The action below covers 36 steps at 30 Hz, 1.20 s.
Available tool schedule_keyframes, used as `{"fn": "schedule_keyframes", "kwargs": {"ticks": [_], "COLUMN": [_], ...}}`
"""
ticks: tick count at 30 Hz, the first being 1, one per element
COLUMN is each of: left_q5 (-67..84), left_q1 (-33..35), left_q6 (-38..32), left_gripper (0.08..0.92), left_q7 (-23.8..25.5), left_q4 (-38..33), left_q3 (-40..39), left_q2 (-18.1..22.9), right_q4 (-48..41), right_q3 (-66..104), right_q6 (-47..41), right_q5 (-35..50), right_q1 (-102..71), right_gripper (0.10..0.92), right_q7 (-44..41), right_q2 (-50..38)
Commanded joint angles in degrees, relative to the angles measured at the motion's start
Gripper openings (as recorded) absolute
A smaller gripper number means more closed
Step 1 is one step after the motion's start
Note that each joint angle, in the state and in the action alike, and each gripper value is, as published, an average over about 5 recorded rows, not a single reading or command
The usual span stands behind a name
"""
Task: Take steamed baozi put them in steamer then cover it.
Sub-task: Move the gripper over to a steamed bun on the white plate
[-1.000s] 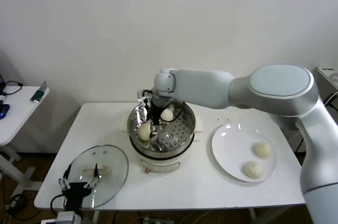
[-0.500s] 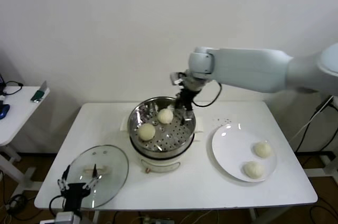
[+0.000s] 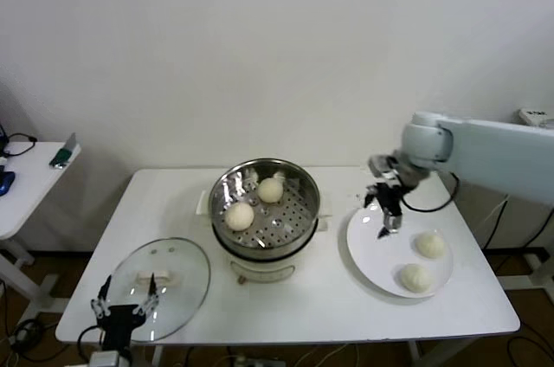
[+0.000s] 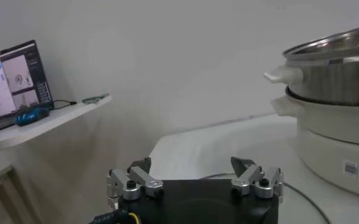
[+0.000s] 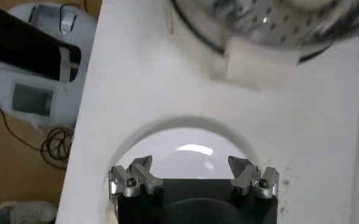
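Observation:
The steamer (image 3: pixel 264 265) stands mid-table and holds two steamed baozi (image 3: pixel 240 215) (image 3: pixel 271 189) on its perforated tray. Another two baozi (image 3: pixel 430 244) (image 3: pixel 415 277) lie on the white plate (image 3: pixel 376 259) to its right. My right gripper (image 3: pixel 385 227) hangs open and empty over the plate's left part, a short way left of those buns; in the right wrist view its fingers (image 5: pixel 190 163) frame bare plate (image 5: pixel 185 143). The cover (image 3: pixel 173 254) lies flat at the front left. My left gripper (image 3: pixel 124 299) waits open at the cover's front edge, and its fingers (image 4: pixel 191 164) are empty.
A side table with a phone (image 3: pixel 62 155) stands off to the left, and a laptop (image 4: pixel 11 82) shows in the left wrist view. The steamer's side handle (image 5: pixel 261 64) juts toward the plate. The white table (image 3: pixel 320 306) ends just in front of the cover and plate.
My right arm has lifted out of the steamer and swung right to above the plate, its gripper empty. Two baozi stay in the steamer. The left arm has barely moved.

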<state>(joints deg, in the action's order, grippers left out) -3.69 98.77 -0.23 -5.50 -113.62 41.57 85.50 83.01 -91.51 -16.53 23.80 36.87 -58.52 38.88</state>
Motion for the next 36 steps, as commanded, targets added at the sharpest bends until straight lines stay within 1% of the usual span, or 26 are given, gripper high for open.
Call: {"fn": "schedule_keyframes", "kwargs": {"ticks": [1,6,27,29,33,36], "left_q5": [-0.7,-1.5,-1.6,-1.6,-1.6,-1.6], "left_q1": [0.4,0.4,0.1,0.0,-0.3,-0.5], "left_q6": [0.3,0.3,0.2,0.3,0.4,0.4], "left_gripper": [0.823,0.823,0.823,0.823,0.823,0.823], "left_q7": [0.0,0.0,-0.3,-0.3,-0.3,-0.3], "left_q4": [0.0,0.1,1.6,1.7,1.9,2.1], "left_q3": [0.2,0.1,0.6,0.6,0.6,0.6], "left_q2": [0.5,1.1,1.4,1.4,1.3,1.3], "right_q4": [-0.6,-2.1,-9.1,-9.5,-9.9,-10.1], "right_q3": [7.3,7.5,10.2,10.2,9.9,9.5], "right_q6": [1.1,1.7,1.7,1.7,1.8,1.9], "right_q5": [-13.2,-14.7,-14.6,-14.3,-13.8,-13.6], "right_q1": [-14.0,-16.0,-20.6,-20.4,-19.6,-19.0], "right_gripper": [0.823,0.823,0.82,0.8,0.72,0.68], "right_q7": [-1.0,-1.7,-2.1,-2.3,-2.8,-3.1], "right_q2": [-10.5,-8.9,-1.3,-1.0,-0.5,-0.4]}}
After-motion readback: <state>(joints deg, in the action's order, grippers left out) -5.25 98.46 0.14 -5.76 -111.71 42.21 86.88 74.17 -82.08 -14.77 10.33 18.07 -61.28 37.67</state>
